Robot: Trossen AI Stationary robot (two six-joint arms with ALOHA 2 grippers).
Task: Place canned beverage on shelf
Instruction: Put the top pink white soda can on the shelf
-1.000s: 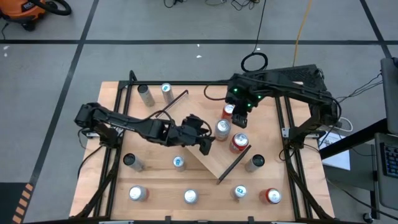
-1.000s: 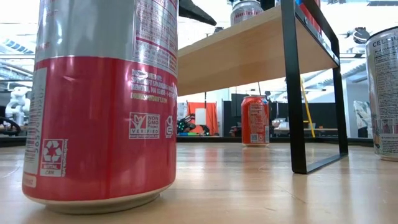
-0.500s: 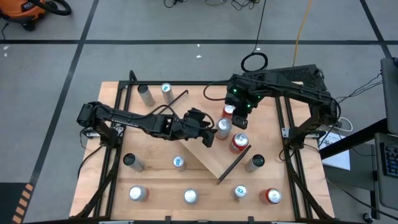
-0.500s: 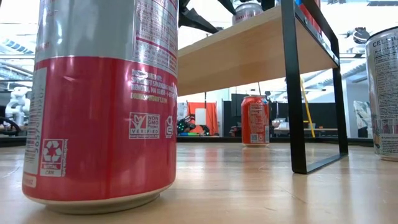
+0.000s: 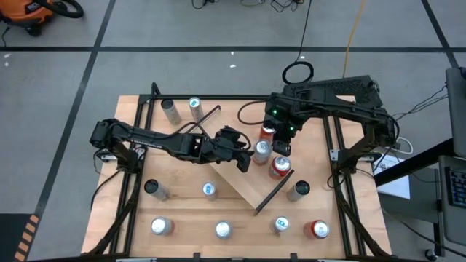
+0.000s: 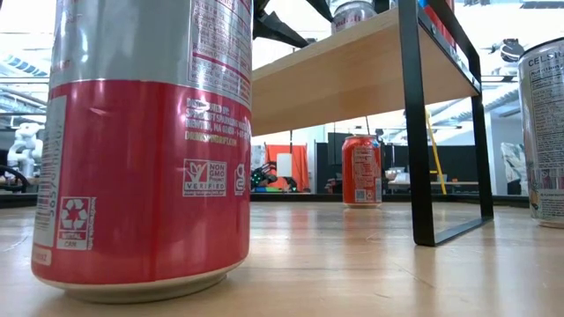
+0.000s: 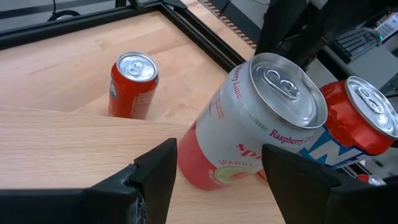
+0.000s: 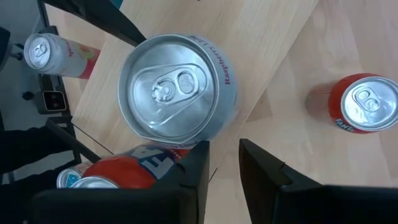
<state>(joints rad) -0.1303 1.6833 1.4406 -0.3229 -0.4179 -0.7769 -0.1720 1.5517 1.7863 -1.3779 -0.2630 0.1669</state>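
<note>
— While the left gripper (image 5: 246, 161) stands open just beside the pink can (image 5: 261, 149) on the shelf (image 5: 244, 182) from above, count?
— Two cans there (ten on the table).
— Its wrist view: the can (image 7: 249, 124) is free; retreat straight back.
— Right gripper (image 8: 224, 165): narrowed, empty, above.

- A robotics lab or workshop is indicated.
- A grey floor (image 5: 182, 69) marked with dark tape lines (image 5: 218, 49) is seen around the black-framed wooden table (image 5: 240, 218).
- Loose cables (image 5: 297, 71) are laid across the floor.
- An orange shop vacuum (image 5: 33, 14) is parked in one corner.
</note>
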